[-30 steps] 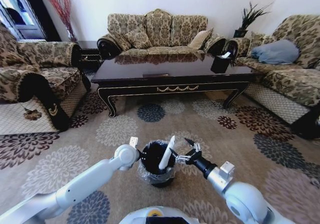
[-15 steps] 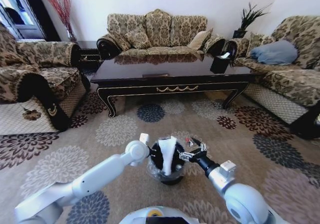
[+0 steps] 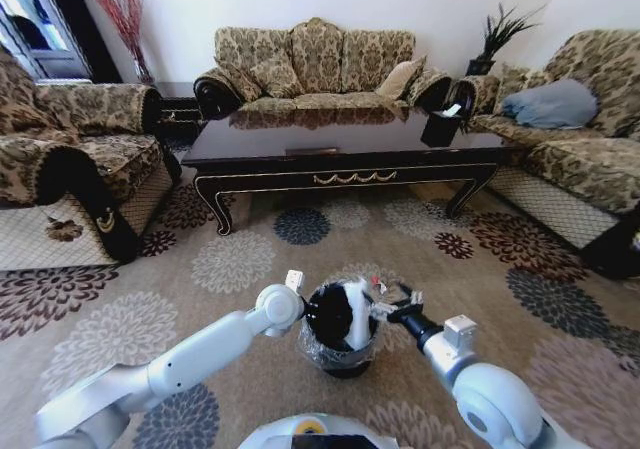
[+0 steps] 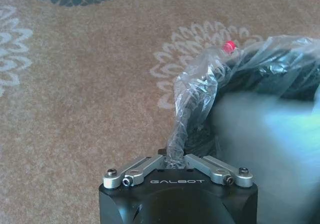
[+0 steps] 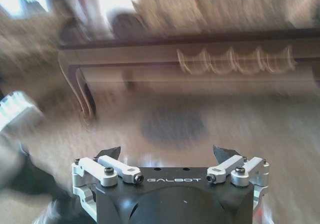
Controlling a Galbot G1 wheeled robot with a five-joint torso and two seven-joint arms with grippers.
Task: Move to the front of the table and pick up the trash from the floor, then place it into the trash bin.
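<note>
The black trash bin (image 3: 340, 354) with its clear bag stands on the flowered floor (image 3: 240, 259) just in front of me. A white crumpled paper, the trash (image 3: 356, 314), stands inside it. In the left wrist view a red bottle cap (image 4: 229, 46) shows by the bin's (image 4: 280, 77) bag. My left gripper (image 3: 305, 309) is at the bin's left rim, shut on a pinch of the clear bag (image 4: 187, 104). At the bin's right rim my right gripper (image 3: 393, 299) hangs open, with nothing between its fingers (image 5: 111, 153). Farther ahead stands the dark table (image 3: 340, 139).
A sofa (image 3: 315, 64) stands behind the table, an armchair (image 3: 70, 164) on the left and another sofa (image 3: 575, 149) on the right. A black tissue box (image 3: 440, 127) sits on the table's right end. Open carpet lies between bin and table.
The white paper still stands in the bin. The right gripper has drawn back a little to the right. The left gripper and bin have shifted rightward.
</note>
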